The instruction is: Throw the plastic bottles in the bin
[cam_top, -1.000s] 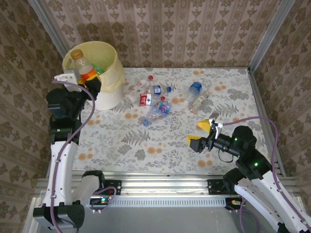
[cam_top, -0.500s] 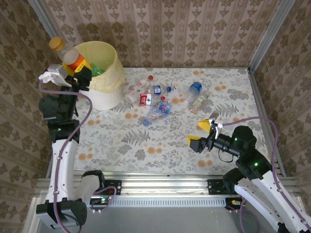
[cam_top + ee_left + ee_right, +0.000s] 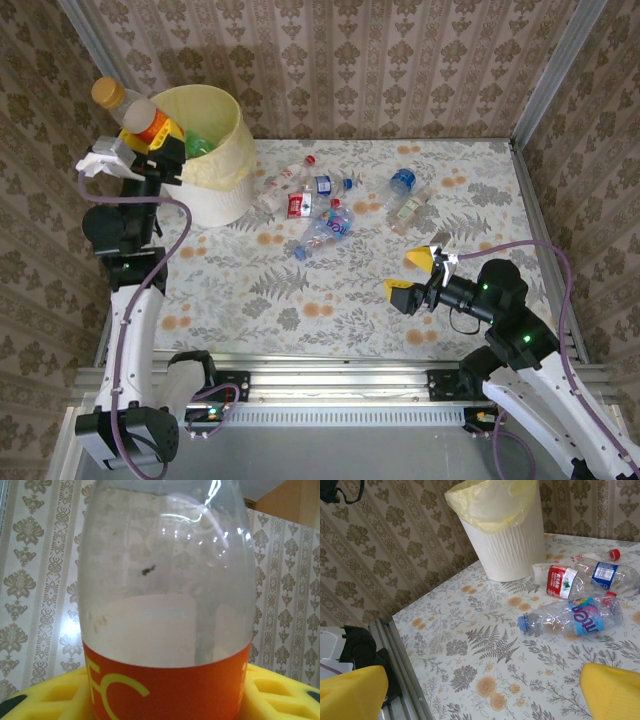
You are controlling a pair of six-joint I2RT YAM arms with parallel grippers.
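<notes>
The left gripper [image 3: 152, 148] is partly closed around the orange-labelled bottle [image 3: 140, 118], its yellow pads [image 3: 40, 697] pressing the label from both sides in the left wrist view. The clear bottle [image 3: 167, 605] is raised and tilted, its tan cap pointing up and to the left, just beside the left rim of the bin [image 3: 228, 165]. The bin stands at the far left corner of the table [image 3: 250, 290], lined with a pale yellow bag [image 3: 492, 502], and a green bottle [image 3: 200, 146] lies inside it. Near the bin's right, loose bottles [image 3: 315, 205] lie in a cluster, with two more [image 3: 405, 195] further right. The right gripper [image 3: 408, 276] hovers well above the near right of the table, jaws spread wide and empty.
</notes>
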